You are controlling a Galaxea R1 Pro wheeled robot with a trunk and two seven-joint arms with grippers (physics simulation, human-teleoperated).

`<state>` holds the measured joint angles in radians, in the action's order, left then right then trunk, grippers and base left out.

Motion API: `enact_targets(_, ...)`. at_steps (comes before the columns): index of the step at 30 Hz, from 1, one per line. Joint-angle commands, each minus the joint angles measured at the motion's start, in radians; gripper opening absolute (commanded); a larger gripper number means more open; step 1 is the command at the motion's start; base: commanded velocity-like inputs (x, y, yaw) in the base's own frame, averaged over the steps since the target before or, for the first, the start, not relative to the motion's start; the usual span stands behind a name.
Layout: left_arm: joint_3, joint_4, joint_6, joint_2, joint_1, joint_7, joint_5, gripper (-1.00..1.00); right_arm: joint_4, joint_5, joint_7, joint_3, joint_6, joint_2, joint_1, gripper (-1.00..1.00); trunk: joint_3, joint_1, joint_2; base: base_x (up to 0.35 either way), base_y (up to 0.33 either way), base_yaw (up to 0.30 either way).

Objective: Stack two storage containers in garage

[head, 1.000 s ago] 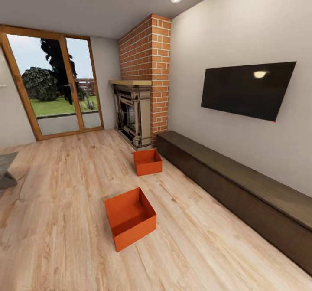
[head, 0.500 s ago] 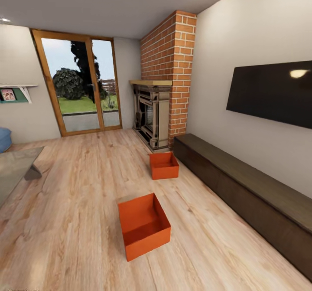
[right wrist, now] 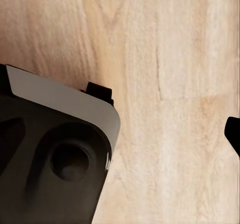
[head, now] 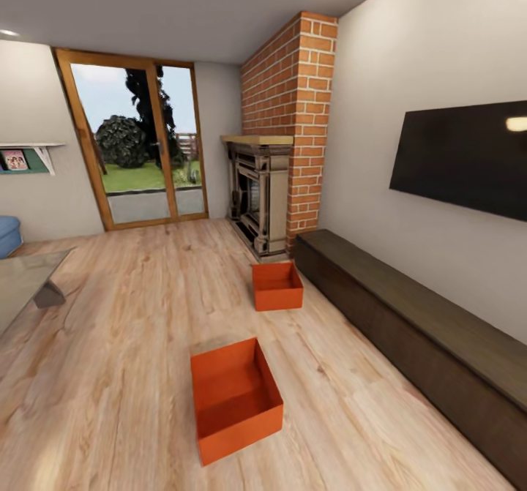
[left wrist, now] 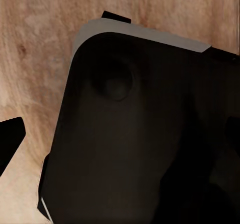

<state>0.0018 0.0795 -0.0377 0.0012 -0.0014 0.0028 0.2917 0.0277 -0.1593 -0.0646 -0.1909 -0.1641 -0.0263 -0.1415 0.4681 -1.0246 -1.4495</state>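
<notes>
The near bin (head: 236,397) sits open side up on the plank floor (head: 124,345) just ahead of you, and the far bin (head: 277,285) lies well beyond it, close to the fireplace (head: 260,198) and the end of the dark cabinet (head: 410,323). Judging by this, you are on the approach, nothing lifted yet. Roll up to the near bin so it is centred between your arms, and square your base to one of its walls before you reach. It looks nearly square; its slightly longer run seems to go away from you, and it is turned a little off the plank lines, while the far bin lies straighter to the cabinet. Both wrist views look down past dark robot housing onto bare planks; I cannot tell whether either pincer is apart or together, so check them before reaching down to the rim.
</notes>
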Motion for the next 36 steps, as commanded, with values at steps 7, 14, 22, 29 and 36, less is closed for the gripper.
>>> enact_targets(7,-0.002,0.000,-0.002,0.000,0.000,0.000,0.006,1.00,0.003,-0.013,-0.010,-0.003,-0.006,0.000,-0.001,1.00,0.001,0.000,0.000,0.264,-0.178,0.000)
enact_targets(14,0.000,0.000,-0.002,0.002,0.000,0.001,0.006,1.00,0.003,-0.006,-0.013,-0.004,0.001,0.004,-0.001,1.00,0.001,0.000,0.000,0.264,-0.178,0.000)
enact_targets(22,0.002,0.000,-0.002,0.002,0.000,0.001,0.005,1.00,0.003,-0.005,-0.014,-0.002,0.001,0.002,-0.001,1.00,0.001,0.000,0.000,0.264,-0.178,0.179)
enact_targets(29,0.003,0.002,-0.002,0.002,0.000,0.002,0.004,1.00,0.003,-0.005,-0.014,-0.001,0.000,0.002,-0.001,1.00,0.001,0.000,0.000,0.116,-0.080,0.272)
enact_targets(36,0.003,0.001,-0.002,0.003,0.000,0.002,0.004,1.00,0.003,-0.005,-0.014,-0.001,0.000,0.002,-0.001,1.00,0.001,0.000,0.000,0.009,-0.006,0.277)
